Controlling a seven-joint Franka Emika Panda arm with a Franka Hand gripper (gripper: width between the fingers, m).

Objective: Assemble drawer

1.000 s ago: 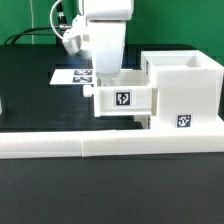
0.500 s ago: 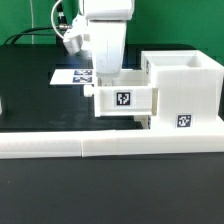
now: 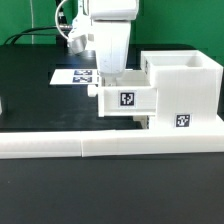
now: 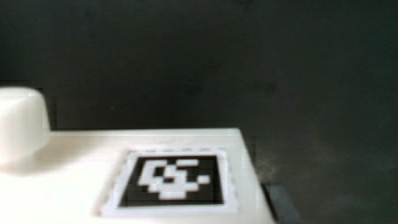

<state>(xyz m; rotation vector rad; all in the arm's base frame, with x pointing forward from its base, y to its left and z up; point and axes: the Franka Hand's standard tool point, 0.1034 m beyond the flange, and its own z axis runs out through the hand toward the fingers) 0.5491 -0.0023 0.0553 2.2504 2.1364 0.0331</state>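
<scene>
The white casing (image 3: 185, 80) stands at the exterior view's right, with a square tag low on its front. A white tray (image 3: 127, 99) with a tag on its front sits raised off the table, its right end against the casing's open side. My gripper (image 3: 108, 82) reaches down onto the tray's left end. The fingers look close together, but whether they clamp the tray wall is hidden. The wrist view shows a white tagged face (image 4: 173, 178) and a white rounded part (image 4: 18, 125) over the dark table. I cannot tell which part it is. A second tray shows below the first, pushed into the casing.
The marker board (image 3: 72, 75) lies flat on the black table behind the arm. Long low white border bars (image 3: 110, 145) run along the front, under the casing. A dark cable hangs behind the arm at the back left.
The gripper and the tray have shifted a little toward the exterior view's right, bringing the tray closer into the casing. The casing has not moved.
</scene>
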